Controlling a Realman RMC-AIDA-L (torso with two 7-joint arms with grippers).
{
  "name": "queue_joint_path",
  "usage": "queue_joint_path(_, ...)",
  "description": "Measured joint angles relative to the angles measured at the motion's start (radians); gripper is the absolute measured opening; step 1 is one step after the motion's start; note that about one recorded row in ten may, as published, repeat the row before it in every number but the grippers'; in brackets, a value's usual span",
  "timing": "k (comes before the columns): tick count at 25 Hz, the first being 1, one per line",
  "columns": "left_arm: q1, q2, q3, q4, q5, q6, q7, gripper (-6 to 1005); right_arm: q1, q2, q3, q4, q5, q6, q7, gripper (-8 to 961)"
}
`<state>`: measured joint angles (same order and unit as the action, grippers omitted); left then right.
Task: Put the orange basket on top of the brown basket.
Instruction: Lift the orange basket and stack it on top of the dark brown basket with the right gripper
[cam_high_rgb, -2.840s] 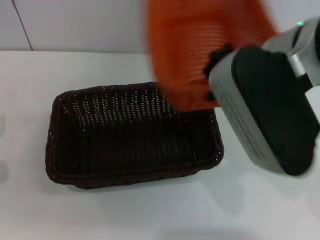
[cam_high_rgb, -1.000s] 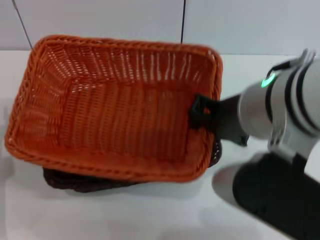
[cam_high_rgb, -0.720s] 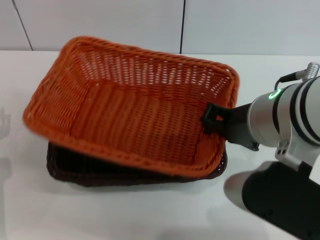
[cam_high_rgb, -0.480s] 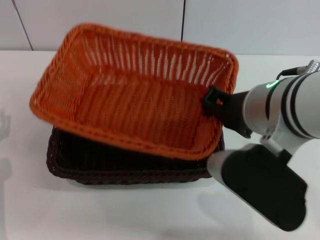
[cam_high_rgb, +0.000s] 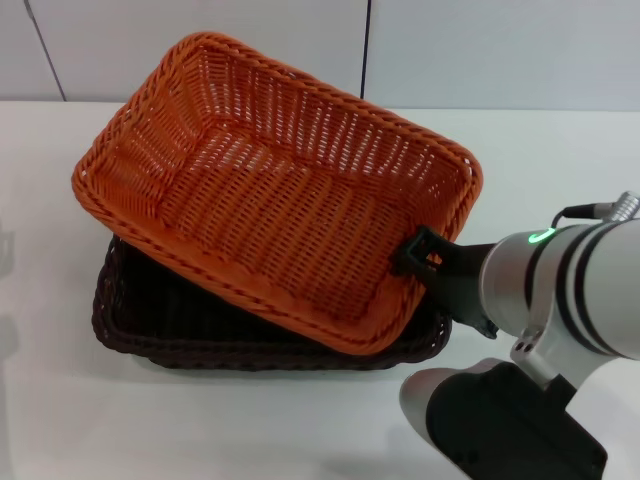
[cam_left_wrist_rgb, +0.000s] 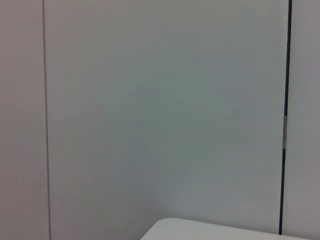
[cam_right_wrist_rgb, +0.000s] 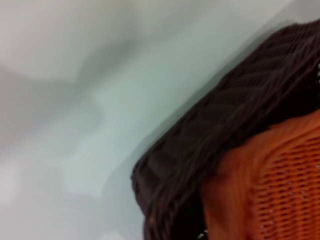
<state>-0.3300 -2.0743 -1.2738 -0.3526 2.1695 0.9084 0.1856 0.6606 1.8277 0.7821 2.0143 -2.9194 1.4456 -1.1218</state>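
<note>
Two woven baskets sit stacked askew near the middle of the white tabletop (cam_high_rgb: 60, 420). The bright orange rectangular wicker basket (cam_high_rgb: 270, 235) lies tilted over the very dark brown rectangular woven basket (cam_high_rgb: 180, 325), turned out of line with it: its far-left corner rides high while its near-right end dips toward the brown basket's rim. The right gripper (cam_high_rgb: 418, 258) is opening its black fingers (cam_high_rgb: 412, 252) around the orange basket's braided rim at that near-right end, the silver arm reaching in from the right. The right wrist view shows the orange weave pressed just inside the brown basket's braided corner, so the two appear to touch there.

The step in hand looks like the final placing, with the orange basket over its target but not yet seated. The next move probably calls for turning the orange basket until its long sides run parallel with the brown one's, levelling it so the raised far-left corner comes down, then letting go fully. Released as it lies, it might rest crooked or slide off.

The left gripper is not visible; its wrist view shows only pale wall panels (cam_left_wrist_rgb: 160, 100) with dark seams and an edge of the tabletop. The same panelled wall stands beyond the tabletop's far edge.
</note>
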Motion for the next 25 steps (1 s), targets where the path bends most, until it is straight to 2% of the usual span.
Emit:
queue_joint_path(7,-0.001,0.004,-0.008,-0.002,-0.013,0.0,0.0,757,0.007,-0.013,0.022,0.023,-0.001,0.02,0.025,430)
queue_joint_path(11,0.0,0.007,-0.008,-0.001,-0.013,0.0,0.003,756,0.013,-0.006,0.009,0.024,-0.001,0.026,0.027,580)
queue_joint_path(12,0.0,0.008,-0.008,0.001,-0.013,0.0,0.004,756,0.015,-0.001,0.003,0.024,-0.001,0.026,0.027,618)
queue_joint_path(18,0.001,0.01,-0.009,0.014,-0.013,0.002,0.011,756,0.025,0.046,-0.051,0.021,-0.002,0.02,0.026,617)
queue_joint_path(23,0.001,0.012,-0.013,0.026,-0.013,0.002,0.008,757,0.035,0.071,-0.095,0.017,-0.002,0.007,0.03,618)
queue_joint_path(25,-0.001,0.013,-0.016,0.032,-0.012,0.002,0.006,757,0.036,0.073,-0.1,0.016,-0.002,0.003,0.03,618)
